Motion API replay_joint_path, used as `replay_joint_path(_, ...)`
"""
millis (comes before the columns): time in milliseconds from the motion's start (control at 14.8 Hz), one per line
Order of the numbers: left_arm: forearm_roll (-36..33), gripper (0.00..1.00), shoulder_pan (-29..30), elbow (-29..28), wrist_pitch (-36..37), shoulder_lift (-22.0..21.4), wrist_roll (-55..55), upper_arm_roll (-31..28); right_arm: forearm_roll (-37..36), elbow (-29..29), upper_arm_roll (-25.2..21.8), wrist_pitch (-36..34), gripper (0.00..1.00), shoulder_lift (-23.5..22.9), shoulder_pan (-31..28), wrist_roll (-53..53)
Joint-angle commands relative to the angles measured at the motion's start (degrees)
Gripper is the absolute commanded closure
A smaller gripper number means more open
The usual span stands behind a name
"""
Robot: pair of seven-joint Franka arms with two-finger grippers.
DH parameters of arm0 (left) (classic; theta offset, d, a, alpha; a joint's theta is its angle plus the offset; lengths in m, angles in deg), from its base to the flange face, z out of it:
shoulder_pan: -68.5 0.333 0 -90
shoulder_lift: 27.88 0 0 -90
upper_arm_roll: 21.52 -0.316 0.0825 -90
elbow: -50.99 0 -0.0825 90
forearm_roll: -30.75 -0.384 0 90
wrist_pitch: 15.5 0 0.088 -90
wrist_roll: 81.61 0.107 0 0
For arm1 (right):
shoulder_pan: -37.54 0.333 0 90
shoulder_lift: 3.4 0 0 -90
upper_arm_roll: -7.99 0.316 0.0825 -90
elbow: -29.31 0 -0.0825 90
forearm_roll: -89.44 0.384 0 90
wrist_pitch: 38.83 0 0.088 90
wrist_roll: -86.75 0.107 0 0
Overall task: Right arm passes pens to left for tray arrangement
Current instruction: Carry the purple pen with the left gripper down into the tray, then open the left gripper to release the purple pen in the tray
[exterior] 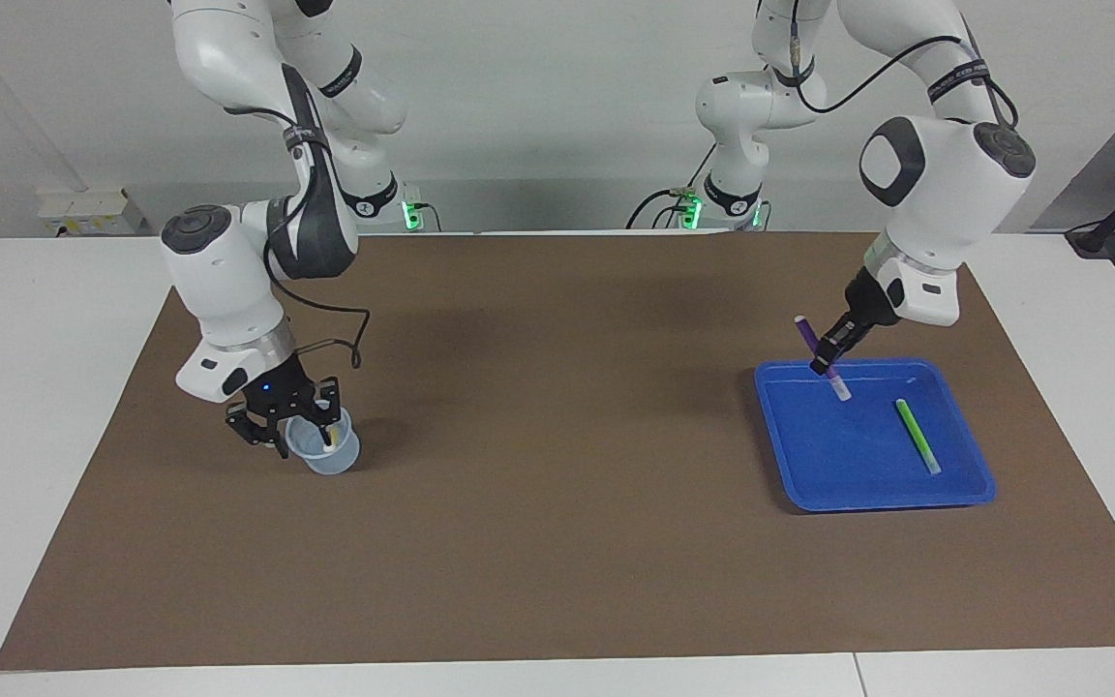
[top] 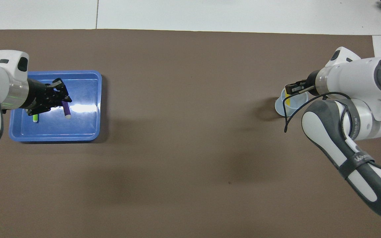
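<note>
Purple pen over tray in left hand; right hand down at cup

Brown mat [exterior: 557, 542] covers the white surface [exterior: 25, 319]. Shallow bright blue plastic tray [exterior: 964, 489] sits toward the left arm's end, slim green marker pen [exterior: 918, 436] lying in it. Left hand [exterior: 827, 360] grips the purple marker pen [exterior: 814, 341], tilted, pale tip over the tray. Right hand [exterior: 288, 434] at the small translucent cup [exterior: 337, 459] with the yellow marker pen [top: 287, 100] in it; finger spread unclear.

left hand [exterior: 827, 362] clamped, right hand [exterior: 288, 426] perhaps half-closed
</note>
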Motion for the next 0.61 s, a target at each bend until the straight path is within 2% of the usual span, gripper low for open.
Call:
replay_joint_path(0,-2.30,1.00,3.60,-1.64,-1.38,0.39,7.56,0.69,-1.31,0.13,0.36,0.46,0.40,-0.18,-0.16,1.97)
replay_joint_path(203,-10.82,1.00,3.79,-1.55,-5.41,3.37,10.20,0.86,-1.31,0.13,0.28,0.01,0.40,-0.18,-0.34,1.80)
replay_joint_path(542,-11.28,1.00,6.77,-0.59,-11.21,9.51,26.36,0.77,-1.39,0.65,0.19,-0.07,0.41,0.08,-1.04,1.53)
